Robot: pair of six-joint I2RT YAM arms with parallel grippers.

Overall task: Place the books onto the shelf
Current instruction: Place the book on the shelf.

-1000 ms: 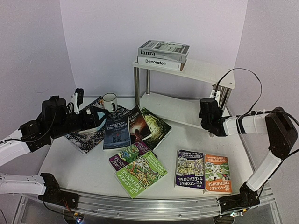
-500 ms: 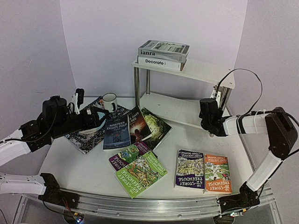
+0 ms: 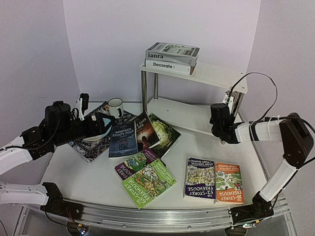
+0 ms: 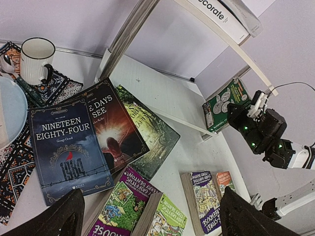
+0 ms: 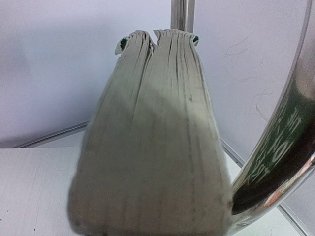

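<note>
Lower board (image 3: pixel 179 114) bare at left — green book (image 5: pixel 147 137), chrome leg (image 5: pixel 280 137) crowd its right.

The shelf (image 3: pixel 211 73) shows white boards and chrome legs above a white table (image 3: pixel 88 182). Busy cartoon drawings cover the green Treehouse book (image 3: pixel 149 183), the purple Treehouse book (image 3: pixel 200 179) and the orange Treehouse book (image 3: pixel 229 183). The dark blue novel (image 3: pixel 123 140) bears pale lettering and a small red mark. The mug (image 3: pixel 116 106) is white with a dark rim; the placemat (image 3: pixel 88 147) is black-and-white ornamental print.
</note>
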